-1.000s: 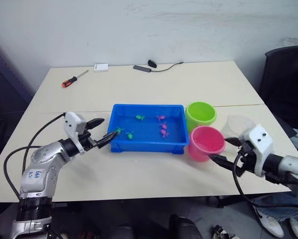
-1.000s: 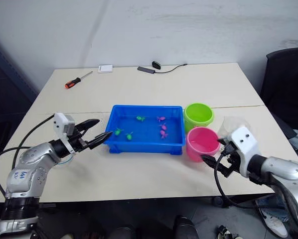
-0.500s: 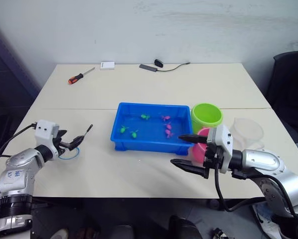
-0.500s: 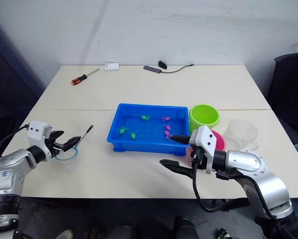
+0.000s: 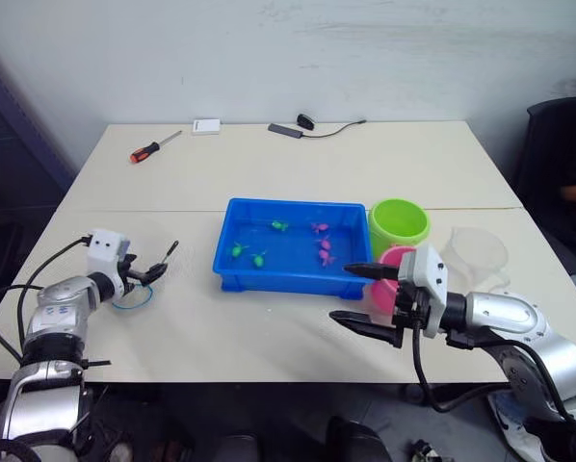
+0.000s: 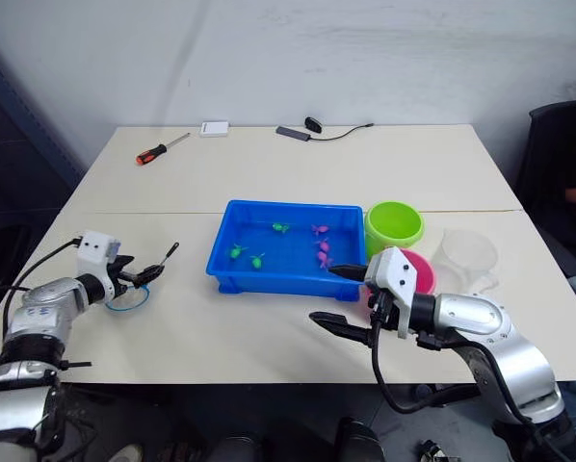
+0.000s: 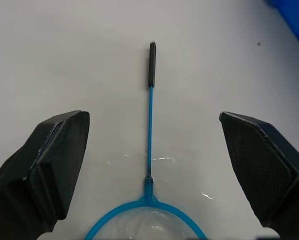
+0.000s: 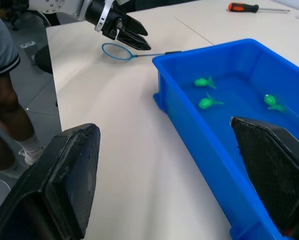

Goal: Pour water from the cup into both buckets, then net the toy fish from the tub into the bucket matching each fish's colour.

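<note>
The blue tub (image 5: 286,245) is seen at the middle of the table (image 5: 298,168), with water in it and toy fish afloat: green fish (image 5: 238,250) toward its left end, pink fish (image 5: 321,244) toward its right. Just beside the tub's right end the lime green bucket (image 5: 399,225) is set toward the far side, and the pink bucket (image 6: 420,272) is found just in front of it, partly hidden behind the right arm. The clear cup (image 5: 479,254) is stood upright near the table's right edge, just beside both buckets.

Over by the table's left edge the net (image 7: 149,165) is laid flat, its blue hoop (image 6: 126,297) nearest the left pincer (image 6: 142,276) and its thin handle pointed away toward the tub, the dark grip at the far tip. The left pincer is held wide, low over the table, one finger (image 7: 44,165) to each side of the handle just above the hoop; nothing is gripped.

The right pincer (image 5: 358,294) is spread wide as well, empty, and is held over the near part of the table just in front of the tub's near right corner, beside the pink bucket.

Along the far edge a red-handled screwdriver (image 5: 149,148), a small white box (image 5: 207,126) and a black cable with a flat plug (image 5: 307,126) are laid out.
</note>
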